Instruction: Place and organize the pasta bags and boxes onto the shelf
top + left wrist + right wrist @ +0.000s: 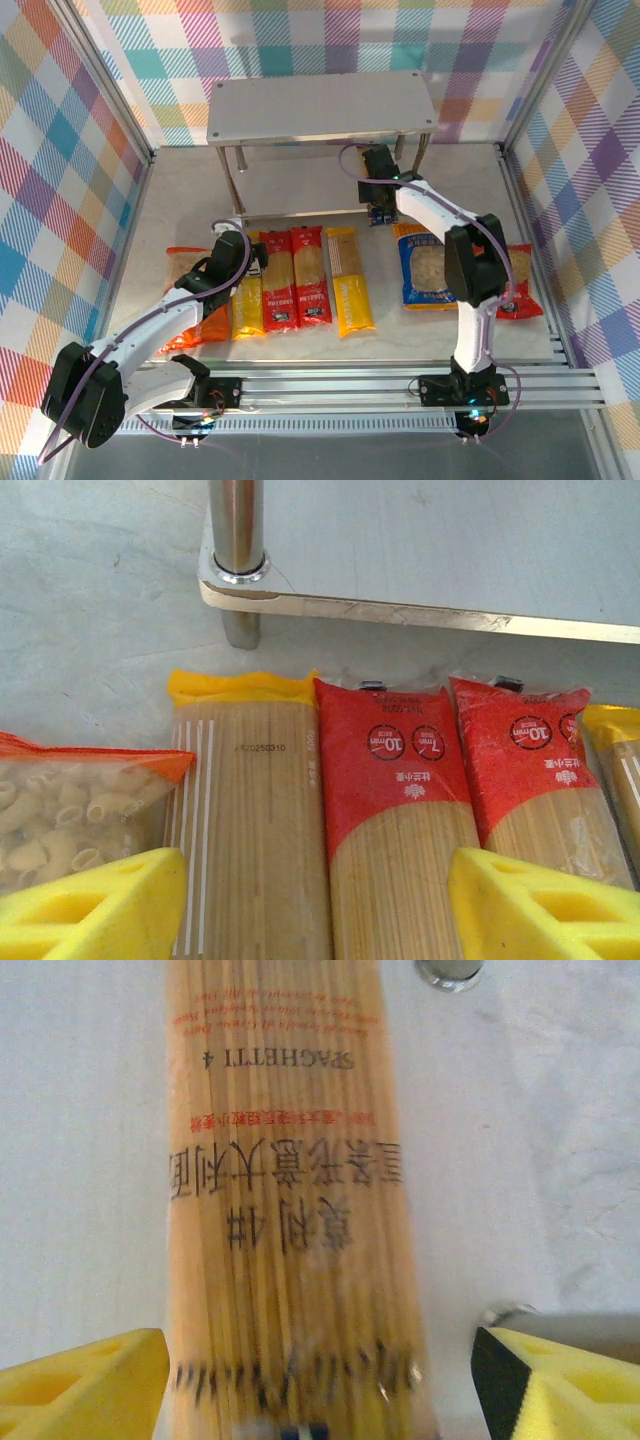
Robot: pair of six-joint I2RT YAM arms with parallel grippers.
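Right wrist: right hand (pixel 325 1380) wide open, straddling a spaghetti pack (pixel 290 1190) lying flat near a shelf (pixel 320 100) leg, not gripping. Prob. laid lengthwise to leave room for others; left hand (pixel 320 900) open, empty, over yellow-ended pack (pixel 400 810) on worktop (pixel 90 600), likely next pick.

spaghetti packs (pixel 310 280) flat, side by side | bags (pixel 425 270) flanking | shelf (pixel 320 105) behind
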